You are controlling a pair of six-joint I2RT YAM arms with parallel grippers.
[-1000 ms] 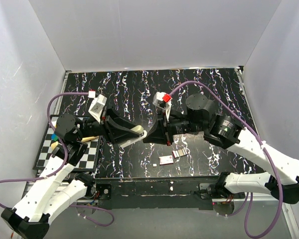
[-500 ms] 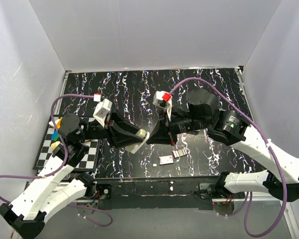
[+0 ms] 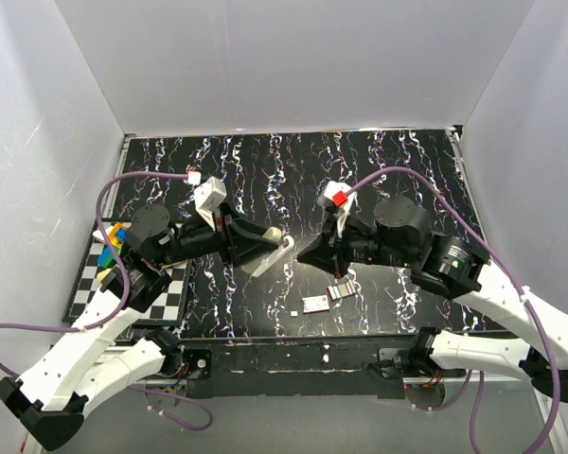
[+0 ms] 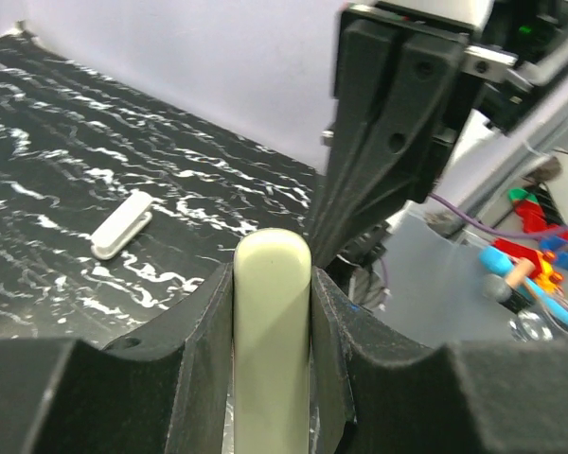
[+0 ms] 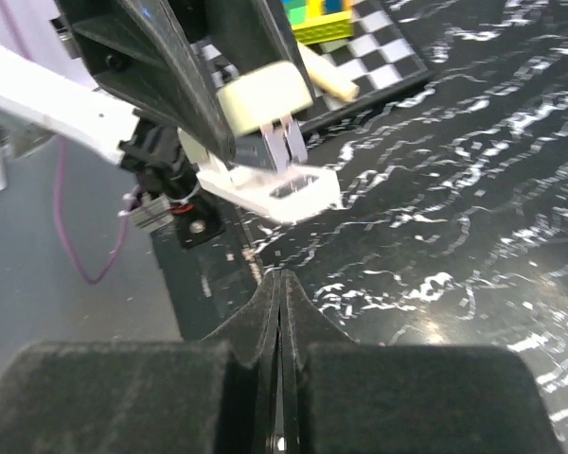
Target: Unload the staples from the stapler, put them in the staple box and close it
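My left gripper (image 3: 263,248) is shut on the cream and white stapler (image 3: 273,252) and holds it above the black marbled table. In the left wrist view the stapler's cream top (image 4: 272,359) is pinched between my fingers. In the right wrist view the stapler (image 5: 265,95) hangs open, its white base (image 5: 289,189) dropped and a metal part between the two. My right gripper (image 3: 306,255) is shut, nothing visible in it, a short way right of the stapler tip; its closed tip (image 5: 279,276) points at the stapler. A short silvery staple strip (image 3: 339,290) lies on the table below the right gripper.
A small flat pink-and-white box (image 3: 314,304) lies beside the staples, with a tiny white bit (image 3: 294,309) to its left. A checkered board (image 3: 90,284) with coloured blocks sits at the left edge. A small white oblong piece (image 4: 121,224) lies on the table.
My right gripper has drawn back to the right, away from the stapler it was touching. My left gripper has carried the stapler a little to the right.
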